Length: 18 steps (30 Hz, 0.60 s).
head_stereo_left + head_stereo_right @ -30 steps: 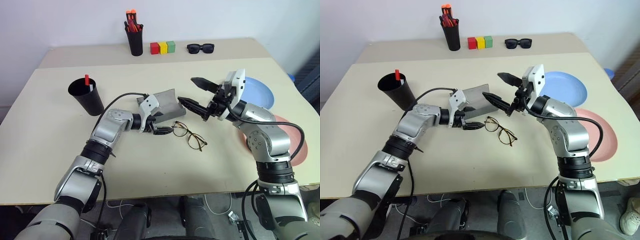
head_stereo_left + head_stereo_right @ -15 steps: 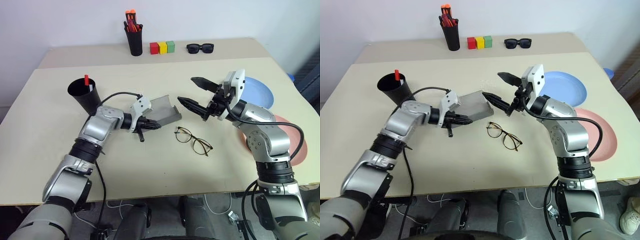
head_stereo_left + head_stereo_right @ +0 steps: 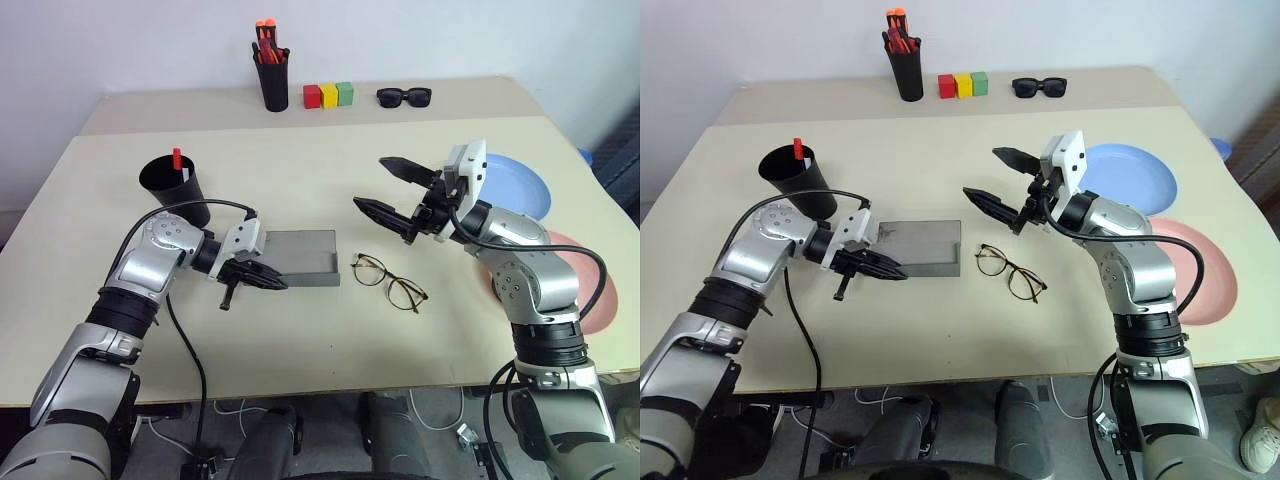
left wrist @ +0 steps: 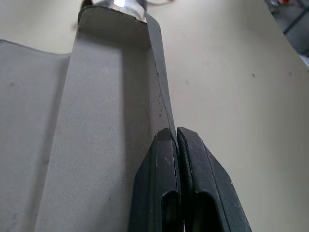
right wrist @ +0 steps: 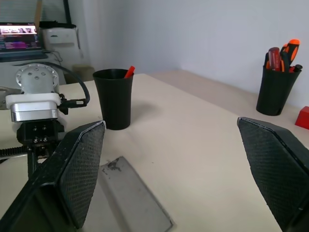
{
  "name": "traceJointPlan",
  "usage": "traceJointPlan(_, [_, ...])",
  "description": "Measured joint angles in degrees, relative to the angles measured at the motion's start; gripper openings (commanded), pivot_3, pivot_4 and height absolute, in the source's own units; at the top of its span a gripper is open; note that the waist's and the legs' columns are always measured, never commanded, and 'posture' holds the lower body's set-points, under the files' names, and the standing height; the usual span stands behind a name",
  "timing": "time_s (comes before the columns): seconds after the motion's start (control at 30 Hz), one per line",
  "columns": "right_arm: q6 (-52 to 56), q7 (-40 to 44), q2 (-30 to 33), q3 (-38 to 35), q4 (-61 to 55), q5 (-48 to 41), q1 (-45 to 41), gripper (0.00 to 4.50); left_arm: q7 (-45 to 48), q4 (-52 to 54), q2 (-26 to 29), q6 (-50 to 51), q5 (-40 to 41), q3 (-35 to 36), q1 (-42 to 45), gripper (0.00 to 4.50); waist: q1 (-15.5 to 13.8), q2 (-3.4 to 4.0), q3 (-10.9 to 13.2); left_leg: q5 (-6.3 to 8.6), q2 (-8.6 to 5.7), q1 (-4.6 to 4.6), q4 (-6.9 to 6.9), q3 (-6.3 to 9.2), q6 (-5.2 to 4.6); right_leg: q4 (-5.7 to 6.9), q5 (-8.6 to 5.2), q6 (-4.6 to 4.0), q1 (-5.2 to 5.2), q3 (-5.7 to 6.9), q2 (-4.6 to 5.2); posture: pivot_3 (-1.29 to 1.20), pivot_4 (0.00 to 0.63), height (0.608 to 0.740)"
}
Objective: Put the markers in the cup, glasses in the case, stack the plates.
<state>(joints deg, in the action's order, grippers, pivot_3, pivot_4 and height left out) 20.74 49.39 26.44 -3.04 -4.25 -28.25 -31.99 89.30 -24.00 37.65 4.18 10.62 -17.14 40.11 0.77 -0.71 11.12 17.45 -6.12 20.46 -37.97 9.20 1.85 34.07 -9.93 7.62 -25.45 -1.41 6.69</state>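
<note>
On the beige tabletop, the left tool is clenched on the edge of the open grey oblong glasses case, while the right tool hovers released above thin wire-framed eyeglasses lying just beside it.

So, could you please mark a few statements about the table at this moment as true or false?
1. The glasses lie on the table outside the case. True.
2. The left gripper has its jaws wide apart. False: they are shut on an edge of the open case.
3. The right gripper hangs above the table with its jaws open and nothing between them. True.
4. The blue plate is stacked on the pink plate. False: they lie side by side, not stacked.
5. A red-tipped marker stands in the cup. True.
6. The sunglasses lie in the case. False: they sit at the table's far edge.
</note>
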Motion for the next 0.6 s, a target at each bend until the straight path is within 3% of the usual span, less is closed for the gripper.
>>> traceJointPlan(0.1, [0.1,0.1,0.2,0.0,0.0,0.0,0.0,4.50,0.6,-1.3,-0.2,-1.9,-0.8,-0.1,0.2,1.24,0.0,0.00,0.0,0.00,0.00,0.00,0.00,0.00,-0.01,0.00,0.00,0.00,0.00,0.00,0.00,0.00,0.150,0.740])
traceJointPlan(0.3, [1.8,1.6,4.1,2.1,-1.0,1.5,0.7,4.50,-0.8,-0.8,-1.1,-0.8,-1.3,0.2,0.0,4.33,0.0,0.00,0.0,0.01,0.00,0.00,0.00,-0.01,-0.03,0.01,0.00,0.00,0.00,0.00,0.00,0.00,0.150,0.740])
traceJointPlan(0.43, [6.1,1.8,8.8,5.3,-2.1,5.1,2.5,4.50,-2.4,4.7,-0.9,5.3,1.9,3.3,-1.5,4.47,0.1,0.00,0.0,0.02,0.01,0.02,-0.01,-0.01,-0.04,0.02,0.00,0.01,-0.02,0.00,0.00,0.00,0.150,0.740])
traceJointPlan(0.6, [17.3,1.1,17.0,6.7,-11.8,5.6,4.9,4.50,-7.0,17.2,1.7,18.0,12.1,13.3,-7.1,4.47,0.4,0.03,0.0,0.06,0.13,0.00,0.01,0.04,-0.10,0.03,-0.01,0.01,-0.05,-0.02,0.01,0.00,0.150,0.740])
